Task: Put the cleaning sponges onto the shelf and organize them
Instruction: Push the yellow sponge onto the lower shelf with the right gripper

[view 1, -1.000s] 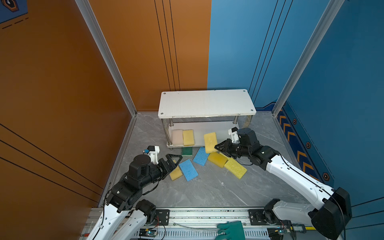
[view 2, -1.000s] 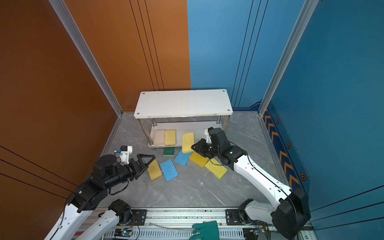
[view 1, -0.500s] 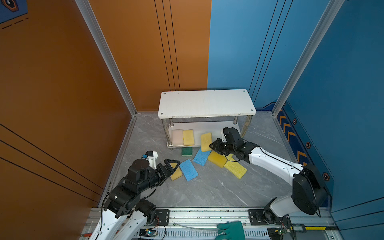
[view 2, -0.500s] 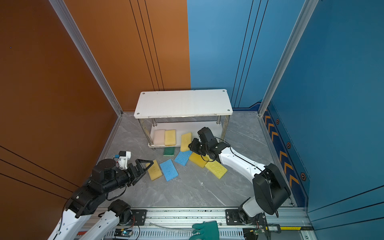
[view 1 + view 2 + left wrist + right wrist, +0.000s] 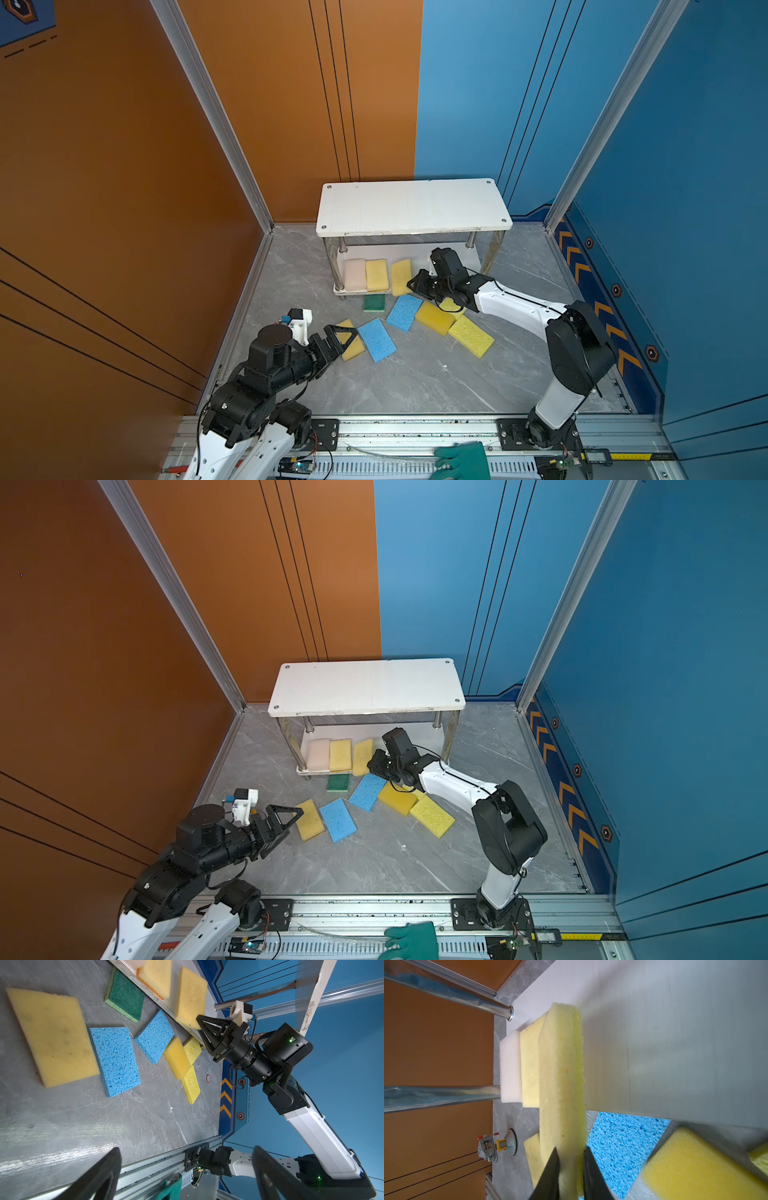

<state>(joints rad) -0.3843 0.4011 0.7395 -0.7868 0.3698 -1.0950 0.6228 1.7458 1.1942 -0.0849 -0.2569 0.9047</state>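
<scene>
Bright even light, soft shadows; wrist views blurred at edges.

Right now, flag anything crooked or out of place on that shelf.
The yellow sponge pinched by the right gripper is still held skewed above the lower board, its near end overhanging the front edge, while the pink-beige sponge and its yellow neighbour lie square.

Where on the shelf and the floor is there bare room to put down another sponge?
The top board is wholly bare. The lower board is free between the yellow sponge in the right arm's fingers and its right posts; its left end is filled. The floor just before it is crowded with sponges; the floor near the rail is bare.
</scene>
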